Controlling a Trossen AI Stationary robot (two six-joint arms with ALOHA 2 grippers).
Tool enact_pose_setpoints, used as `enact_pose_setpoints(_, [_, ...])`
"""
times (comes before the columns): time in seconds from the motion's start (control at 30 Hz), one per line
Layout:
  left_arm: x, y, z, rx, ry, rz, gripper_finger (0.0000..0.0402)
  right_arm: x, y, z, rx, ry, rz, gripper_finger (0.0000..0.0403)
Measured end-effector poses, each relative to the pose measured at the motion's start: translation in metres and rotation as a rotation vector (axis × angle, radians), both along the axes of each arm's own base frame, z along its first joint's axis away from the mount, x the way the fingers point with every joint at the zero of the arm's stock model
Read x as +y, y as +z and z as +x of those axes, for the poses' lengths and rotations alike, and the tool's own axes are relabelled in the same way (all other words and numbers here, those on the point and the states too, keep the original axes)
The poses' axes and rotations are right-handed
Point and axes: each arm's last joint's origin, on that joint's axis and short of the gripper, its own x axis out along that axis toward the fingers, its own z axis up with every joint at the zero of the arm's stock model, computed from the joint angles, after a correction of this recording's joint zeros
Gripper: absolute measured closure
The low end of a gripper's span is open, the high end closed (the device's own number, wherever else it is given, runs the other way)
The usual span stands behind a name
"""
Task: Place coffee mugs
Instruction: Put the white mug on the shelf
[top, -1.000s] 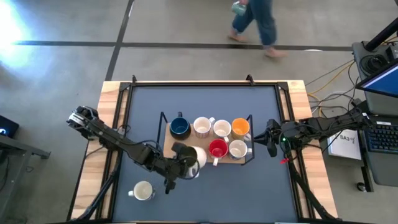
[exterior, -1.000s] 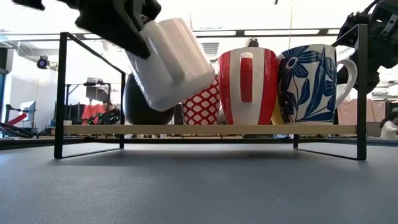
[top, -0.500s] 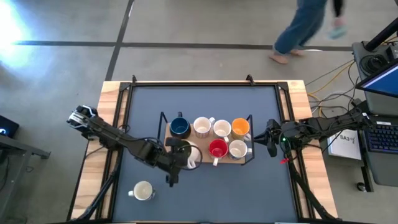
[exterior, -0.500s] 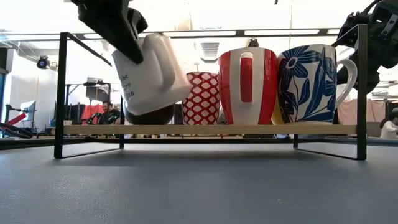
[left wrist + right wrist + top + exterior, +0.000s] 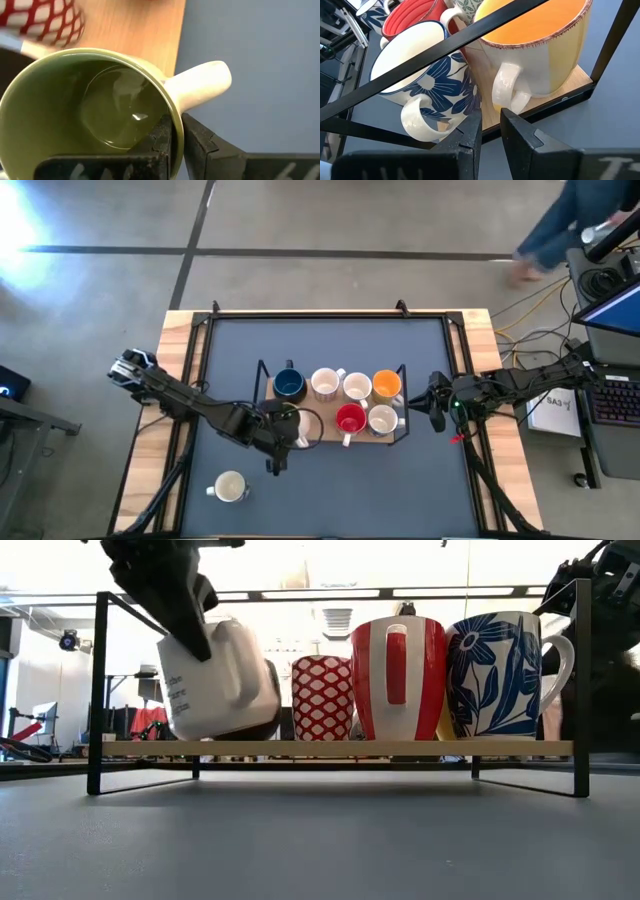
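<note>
- Wooden board of a black wire-framed rack (image 5: 385, 437) sits mid-table on the dark mat; it carries the gathered mugs in two rows.
- Back row, seen from above: dark blue mug (image 5: 289, 385), white mug (image 5: 325, 384), a second white mug (image 5: 357, 387), orange mug (image 5: 387, 386).
- Front row: red mug (image 5: 349, 420) and a white mug with blue flower print (image 5: 382, 419); the low view shows these as a red mug with a white stripe at the handle (image 5: 397, 678) and the blue-flowered mug (image 5: 500, 674), standing upright on the board.
- A white mug with red lattice pattern (image 5: 322, 697) stands behind them in the low view.
- Left gripper (image 5: 285, 430) is at the rack's front-left corner, clenched on the rim of a mug with white outside and olive-green inside (image 5: 100, 107), one finger inside the rim and one outside, close to the handle.
- In the low view that mug (image 5: 215, 680) is tilted, with dark lettering on its side; its base is at or just above the board, and contact cannot be confirmed.
- One cream mug (image 5: 229, 487) stands alone on the mat near the front-left of the table, well apart from the rack.
- Right gripper (image 5: 432, 402) waits just beside the rack's right end, fingers slightly parted and grasping nothing; its wrist view faces the orange and blue-flowered mugs through the frame bars.
</note>
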Motion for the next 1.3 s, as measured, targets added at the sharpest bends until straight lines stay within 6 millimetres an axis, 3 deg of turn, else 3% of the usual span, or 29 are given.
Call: enact_pose_setpoints(1.3, [0.005,0.004,-0.013,0.098,0.119,-0.131,0.039,0.0,0.0,0.0,0.0,0.0,0.0,0.0344])
